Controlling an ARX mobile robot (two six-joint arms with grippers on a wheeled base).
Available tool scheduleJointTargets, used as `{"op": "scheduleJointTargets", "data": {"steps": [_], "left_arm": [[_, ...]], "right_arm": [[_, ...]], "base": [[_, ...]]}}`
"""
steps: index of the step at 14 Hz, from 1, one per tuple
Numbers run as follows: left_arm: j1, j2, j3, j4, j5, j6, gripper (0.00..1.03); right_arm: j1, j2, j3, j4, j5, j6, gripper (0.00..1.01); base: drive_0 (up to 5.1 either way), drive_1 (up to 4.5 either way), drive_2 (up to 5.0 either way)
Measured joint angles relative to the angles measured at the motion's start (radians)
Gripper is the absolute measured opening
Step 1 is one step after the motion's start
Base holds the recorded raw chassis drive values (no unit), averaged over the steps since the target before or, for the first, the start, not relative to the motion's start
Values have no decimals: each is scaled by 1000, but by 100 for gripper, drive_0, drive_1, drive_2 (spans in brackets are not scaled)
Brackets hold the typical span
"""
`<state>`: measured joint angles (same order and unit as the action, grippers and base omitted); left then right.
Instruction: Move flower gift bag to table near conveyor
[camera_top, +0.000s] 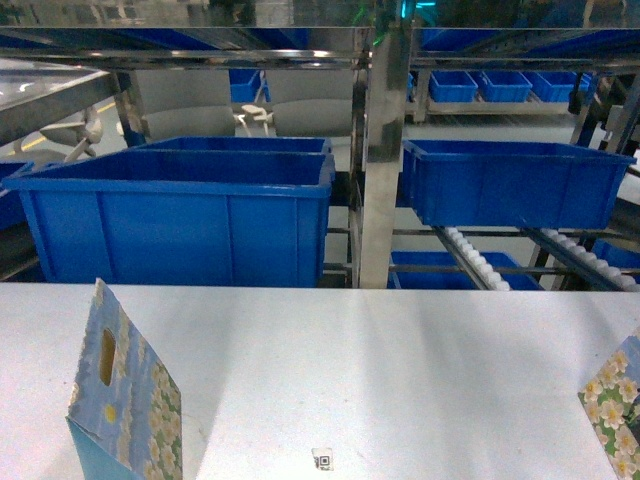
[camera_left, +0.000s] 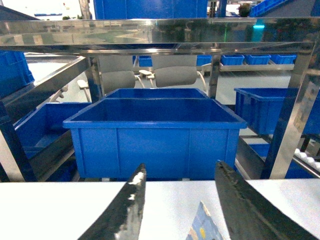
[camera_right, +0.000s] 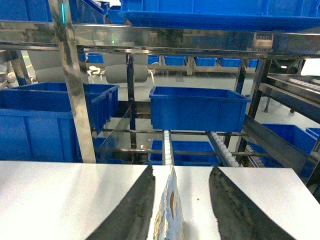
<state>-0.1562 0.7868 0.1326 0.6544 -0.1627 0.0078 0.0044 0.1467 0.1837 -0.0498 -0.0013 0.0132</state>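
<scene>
Below, the white table (camera_top: 400, 370) spans the head view, with a small QR-code sticker (camera_top: 322, 459) near its front edge. Two flower gift bags stand on it: one at the left front (camera_top: 122, 395), upright, blue with pale blossoms and an oval handle cut-out in its side; the other at the right edge (camera_top: 614, 410), green with white flowers and only partly in frame. Behind the table rises the conveyor (camera_top: 480, 262), a shiny steel rack whose lanes of small white rollers carry blue plastic bins: a large pair on the left (camera_top: 180, 215) and a single bin on the right (camera_top: 515, 180). From the left wrist-mounted view, the left pincer (camera_left: 182, 210) is about half open and closing above the table, its dark fingers (camera_left: 127, 210) apart, with a corner of the left bag (camera_left: 202, 227) showing between them without visible contact. From the right wrist-mounted view, the right pincer (camera_right: 180, 210) likewise stands about half open, its fingers (camera_right: 132, 210) flanking the thin upper edge of the right bag (camera_right: 170, 210); gaps show on both sides.
</scene>
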Motion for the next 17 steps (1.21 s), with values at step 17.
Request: {"op": "scheduleJointTargets", "data": {"steps": [17], "left_arm": [[154,-576,-117,-441,162,-7,2]], "right_arm": [[0,-142,-170,45,0,-11,2]], "base": [[0,0,0]]}}
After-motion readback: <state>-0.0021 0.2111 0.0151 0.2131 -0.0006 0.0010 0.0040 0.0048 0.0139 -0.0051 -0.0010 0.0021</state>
